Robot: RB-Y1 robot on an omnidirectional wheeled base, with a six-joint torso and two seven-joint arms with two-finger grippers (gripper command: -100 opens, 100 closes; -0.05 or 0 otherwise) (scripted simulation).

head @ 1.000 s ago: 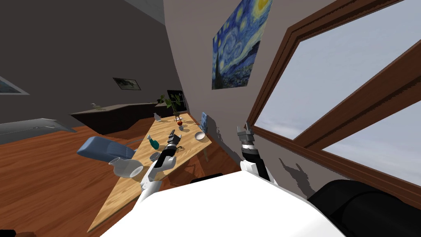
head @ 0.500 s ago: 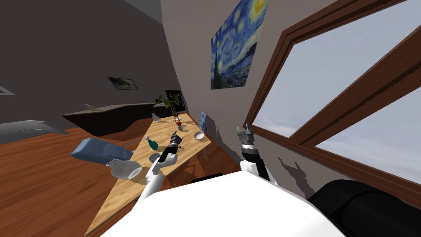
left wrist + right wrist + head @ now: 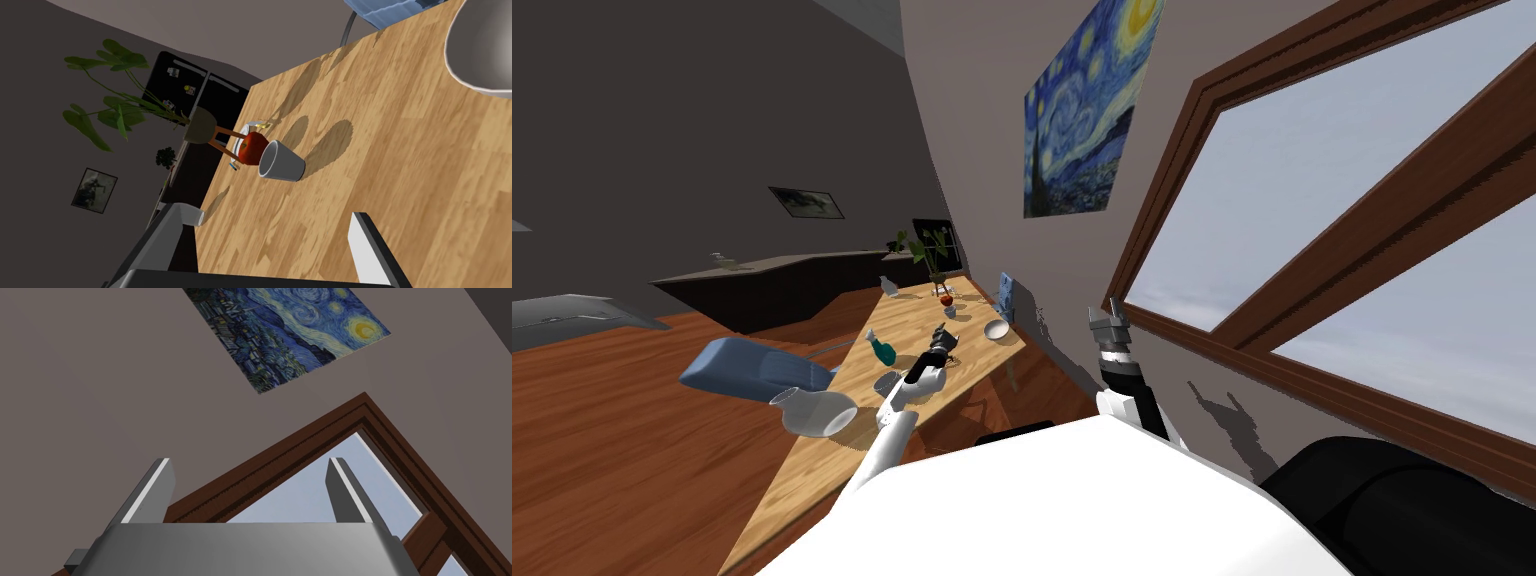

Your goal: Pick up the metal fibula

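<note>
Since a second ago the left end effector (image 3: 266, 211) has reached farther along the bench (image 3: 400, 175), fingers spread, facing an upright grey cup (image 3: 281, 161) and red apple (image 3: 251, 147) mid-frame. The fibula I cannot pick out. Right end effector (image 3: 248, 462) stands spread.

Light wooden table (image 3: 812, 470) at 7 o'clock, reddish plank floor (image 3: 612, 470) at 8, dark counter (image 3: 802, 275) at 10, starry-night painting (image 3: 1087, 110) at 12, brown-framed window (image 3: 1312, 180) at 2.
</note>
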